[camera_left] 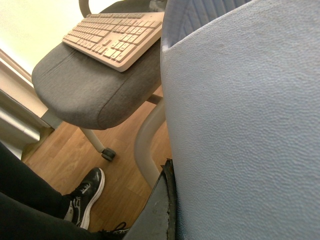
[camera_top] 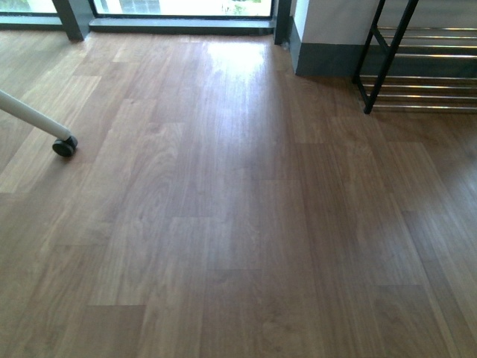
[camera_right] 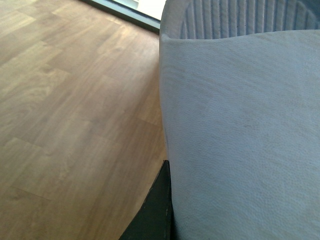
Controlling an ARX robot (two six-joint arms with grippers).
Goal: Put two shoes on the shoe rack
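The two shoes are out of view in the front view. The shoe rack (camera_top: 389, 60), a black frame with thin chrome bars, stands at the far right of the front view against the wall, only partly in frame. Neither arm shows in the front view. In the left wrist view my left gripper (camera_left: 171, 172) is shut, holding a pale blue shoe by its edge. My right gripper (camera_right: 169, 170) is likewise shut and holds the other pale blue shoe, above bare wooden floor (camera_right: 75, 115).
A white chair leg with a black caster (camera_top: 64, 145) sits at the left. A grey office chair seat (camera_left: 85, 85) carries a keyboard (camera_left: 115, 35). A person's black sneaker (camera_left: 85, 197) rests on the floor nearby. A wall pillar (camera_top: 328, 30) stands beside the rack.
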